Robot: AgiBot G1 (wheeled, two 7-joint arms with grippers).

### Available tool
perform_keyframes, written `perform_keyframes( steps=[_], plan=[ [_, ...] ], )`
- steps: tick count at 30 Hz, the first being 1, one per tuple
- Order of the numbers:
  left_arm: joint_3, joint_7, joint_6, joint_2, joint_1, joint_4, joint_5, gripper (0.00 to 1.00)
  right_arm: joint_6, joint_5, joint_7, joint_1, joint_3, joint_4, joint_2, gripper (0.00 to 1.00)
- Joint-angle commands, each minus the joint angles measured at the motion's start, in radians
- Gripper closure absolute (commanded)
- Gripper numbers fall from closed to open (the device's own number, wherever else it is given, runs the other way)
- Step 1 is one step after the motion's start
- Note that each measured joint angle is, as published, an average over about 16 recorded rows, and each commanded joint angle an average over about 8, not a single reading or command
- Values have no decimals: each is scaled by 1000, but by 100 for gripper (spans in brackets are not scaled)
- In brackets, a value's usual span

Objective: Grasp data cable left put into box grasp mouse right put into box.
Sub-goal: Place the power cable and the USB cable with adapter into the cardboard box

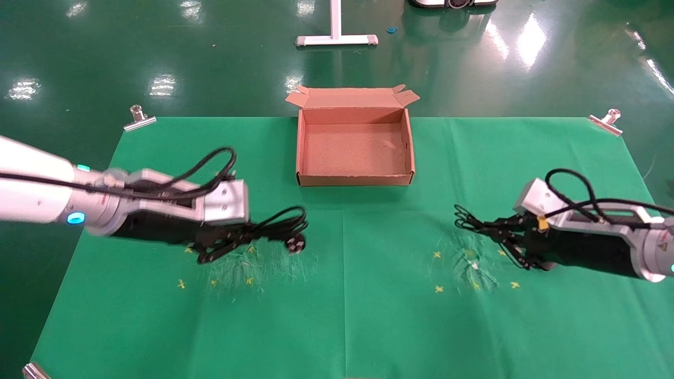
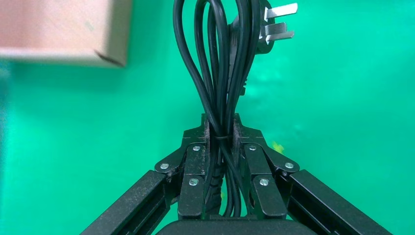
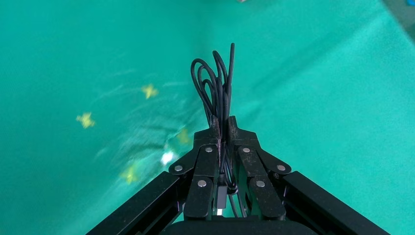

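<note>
My left gripper (image 1: 239, 235) is shut on a thick coiled black cord (image 1: 281, 223) with a three-pin plug (image 1: 296, 245), held just over the green cloth, left of and nearer than the box (image 1: 354, 180). In the left wrist view the cord (image 2: 215, 58) runs between my gripper (image 2: 220, 125) pads, and the plug (image 2: 276, 22) hangs beyond. My right gripper (image 1: 492, 227) is shut on a thin coiled black wire (image 1: 466, 218) at the right; the right wrist view shows the wire (image 3: 215, 83) clamped in the gripper (image 3: 223, 125). The brown cardboard box is open and empty. No mouse is in view.
The green cloth (image 1: 342, 316) covers the table, held by metal clips (image 1: 139, 118) (image 1: 605, 122) at the far corners. Yellow marks (image 1: 181, 284) dot the cloth under both grippers. A white stand base (image 1: 337, 39) sits on the floor beyond. A box corner (image 2: 63, 29) shows in the left wrist view.
</note>
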Motion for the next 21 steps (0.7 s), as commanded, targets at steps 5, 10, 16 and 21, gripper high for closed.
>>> perform_keyframes(
  steps=[5, 10, 16, 21],
  plan=[
    [-4, 55, -118, 96, -16, 66, 29, 100, 7, 24, 7, 30, 30, 17, 23, 100],
    [19, 164, -296, 270, -40, 240, 92, 100, 1, 57, 15, 49, 63, 48, 70, 100],
    [85, 274, -469, 407, -81, 439, 111, 69, -5, 103, 22, 41, 106, 77, 149, 100],
    [186, 279, -564, 420, -101, 501, 59, 6, -4, 145, 13, 17, 138, 85, 207, 100]
  ],
)
